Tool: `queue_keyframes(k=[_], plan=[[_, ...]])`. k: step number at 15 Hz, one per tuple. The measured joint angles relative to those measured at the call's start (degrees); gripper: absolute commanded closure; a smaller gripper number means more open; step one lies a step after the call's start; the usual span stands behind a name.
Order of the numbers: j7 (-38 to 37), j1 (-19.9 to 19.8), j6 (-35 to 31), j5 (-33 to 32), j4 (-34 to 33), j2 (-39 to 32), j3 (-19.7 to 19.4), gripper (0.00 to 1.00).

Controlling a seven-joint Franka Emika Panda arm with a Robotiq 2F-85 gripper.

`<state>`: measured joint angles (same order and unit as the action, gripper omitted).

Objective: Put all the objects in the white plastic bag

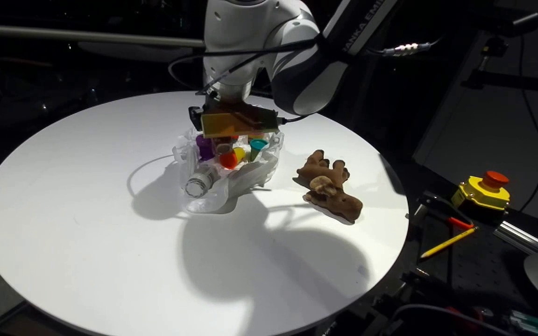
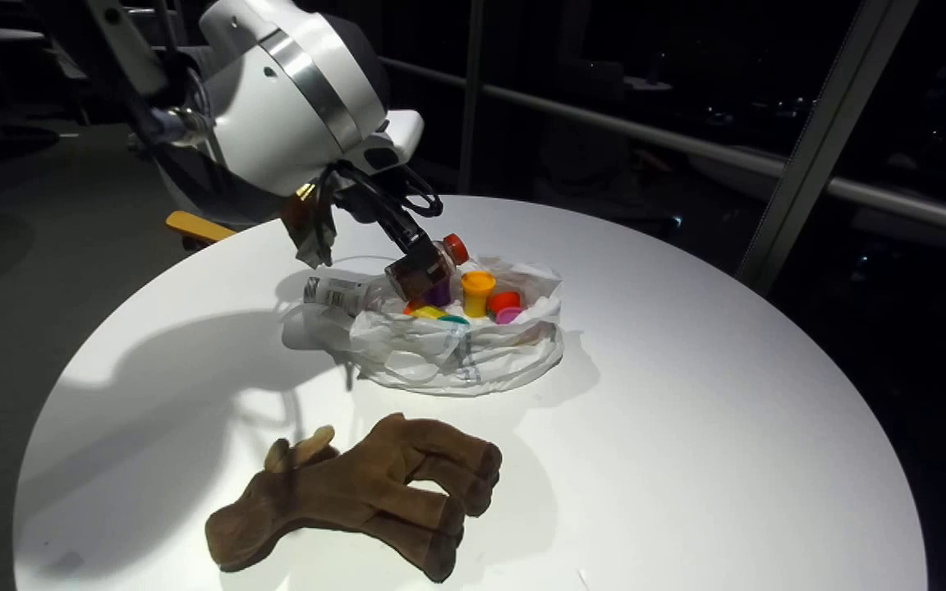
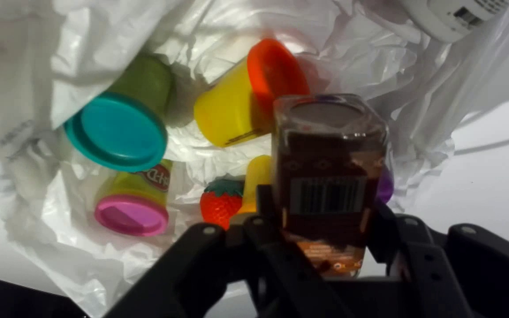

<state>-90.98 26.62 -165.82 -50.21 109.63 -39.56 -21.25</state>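
Note:
My gripper (image 3: 323, 207) is shut on a brown jar (image 3: 325, 154) with a red cap. The gripper (image 2: 420, 256) holds the jar (image 2: 432, 272) tilted, low over the open white plastic bag (image 2: 473, 361). Inside the bag are a teal-lidded tub (image 3: 119, 132), a yellow tub with an orange lid (image 3: 232, 110), a pink-lidded tub (image 3: 133, 214) and a red strawberry (image 3: 220, 205). A purple tub (image 1: 205, 147) is partly hidden by the jar in the wrist view. A clear-and-white bottle (image 1: 201, 181) lies over the bag's edge. A brown plush moose (image 2: 374, 484) lies on the table outside the bag.
The round white table (image 1: 87, 233) holds everything. Its rim curves near the moose. In an exterior view, a red-and-yellow emergency stop (image 1: 486, 189) and a yellow pencil (image 1: 449, 242) lie on a dark surface beyond the table.

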Motion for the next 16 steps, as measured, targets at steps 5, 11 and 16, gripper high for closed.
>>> queue_keyframes(k=[5, 11, 16], plan=[[0.0, -0.6, -0.5, 0.1, -3.3, -2.3, 1.0, 0.76], [0.0, -0.6, -2.2, 0.0, 0.1, -1.5, 2.3, 0.76], [0.0, -1.2, -3.4, 0.0, 4.9, -0.3, 2.3, 0.76]])
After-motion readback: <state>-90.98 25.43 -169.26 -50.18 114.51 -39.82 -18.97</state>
